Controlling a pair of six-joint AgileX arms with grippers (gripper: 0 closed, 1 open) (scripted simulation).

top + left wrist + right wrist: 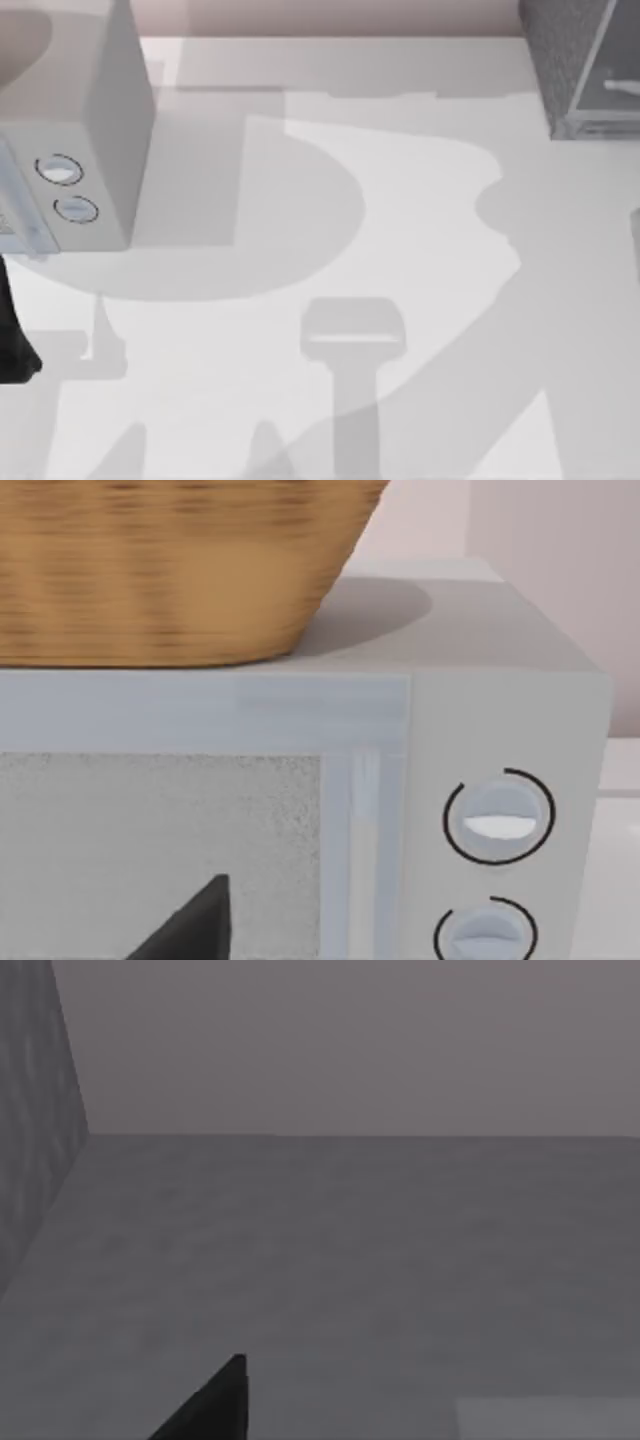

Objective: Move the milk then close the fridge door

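Note:
The milk is out of view. At the table's far right corner stands the dark grey speckled fridge cabinet (pixel 560 60), with the pale grey fridge door (pixel 612 70) beside it; I cannot tell how far the door is swung. In the right wrist view a dark tip of my right gripper (pixel 210 1405) hangs over a flat grey surface (pixel 350 1260), with a speckled wall (pixel 35 1130) to one side. A dark part of my left arm (pixel 15 340) sits at the table's left edge. My left gripper's dark tip (pixel 195 925) is close in front of the microwave window (pixel 160 850).
A large pale microwave (pixel 100 120) with two round dials (pixel 60 170) stands at the back left. A woven basket (pixel 170 570) rests on its top. The white table (pixel 400 250) carries broad arm shadows across its middle.

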